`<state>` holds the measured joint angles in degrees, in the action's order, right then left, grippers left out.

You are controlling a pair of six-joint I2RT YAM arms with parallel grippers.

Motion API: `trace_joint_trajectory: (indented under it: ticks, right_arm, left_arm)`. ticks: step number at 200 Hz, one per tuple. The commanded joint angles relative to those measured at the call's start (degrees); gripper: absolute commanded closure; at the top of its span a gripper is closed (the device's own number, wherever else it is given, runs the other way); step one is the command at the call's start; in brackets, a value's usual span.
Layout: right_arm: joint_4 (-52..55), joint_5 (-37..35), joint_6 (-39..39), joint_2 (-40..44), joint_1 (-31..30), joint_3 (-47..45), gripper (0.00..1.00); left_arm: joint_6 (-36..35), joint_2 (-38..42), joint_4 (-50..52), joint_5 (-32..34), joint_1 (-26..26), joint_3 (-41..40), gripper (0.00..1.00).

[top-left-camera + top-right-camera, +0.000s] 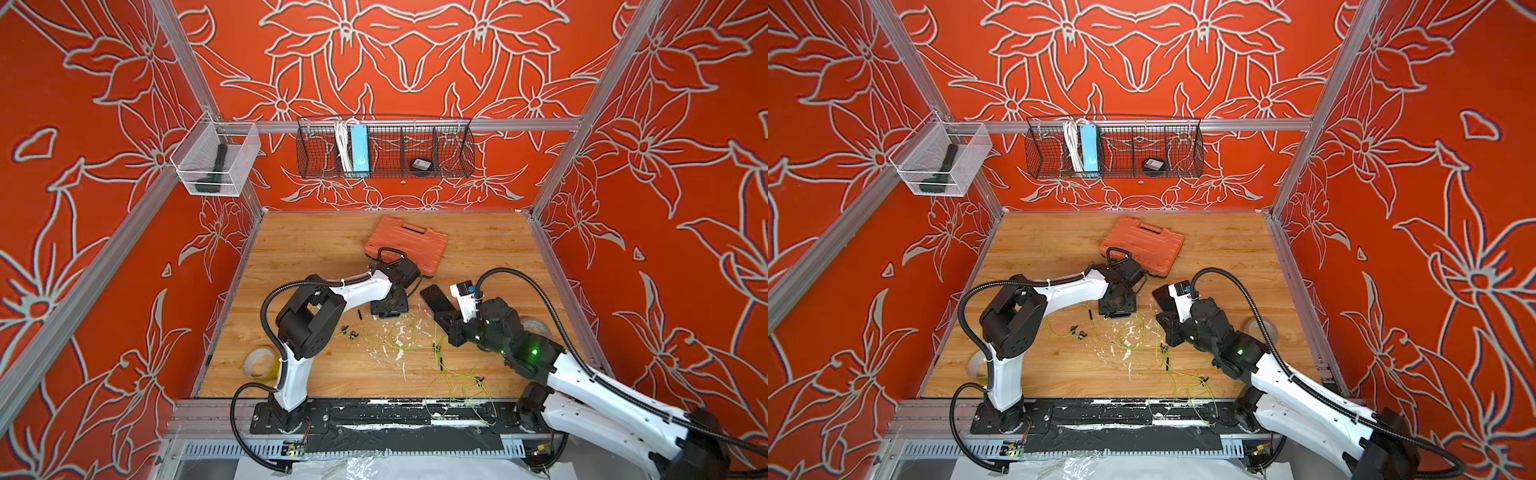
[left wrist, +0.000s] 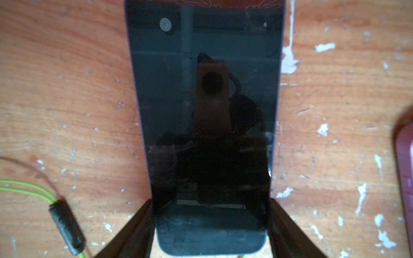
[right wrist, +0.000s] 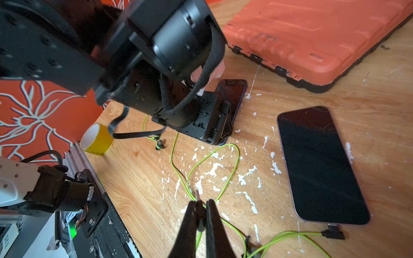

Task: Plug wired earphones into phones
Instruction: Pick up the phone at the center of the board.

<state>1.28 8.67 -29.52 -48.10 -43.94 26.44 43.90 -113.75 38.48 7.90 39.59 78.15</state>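
Top view: blue strip (image 1: pixel 359 147) in basket (image 1: pixel 453 164)

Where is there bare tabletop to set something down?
Free: the far table strip between back wall and orange case, and its far-left corner. Crowded: the near middle, where earphone cables, both phones, left gripper and right gripper sit.

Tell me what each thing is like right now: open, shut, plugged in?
Left gripper: jaws either side of a flat black smartphone, grip unclear.
Right gripper: shut on the yellow-green earphone cable's plug.
Smartphone between the left jaws: lying flat, screen dark.
Second flat black smartphone: lying flat, screen dark, black plug at its end.
Orange ribbed plastic case: shut.
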Motion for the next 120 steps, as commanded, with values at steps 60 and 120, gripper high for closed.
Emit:
trace_joint_trajectory:
  ticks: [60, 120]
  right_arm:
    - [-29.60, -0.58, -1.81, -17.28, -1.36, -6.76, 0.97]
    - [-41.96, -6.57, -0.51, -32.12, -5.96, -2.79, 0.98]
  left_arm:
    - [10.11, 5.22, -2.84, -7.82, -4.88, -3.87, 0.34]
    - [18.65, 9.24, -7.77, -14.41, -8.93, -9.16, 0.34]
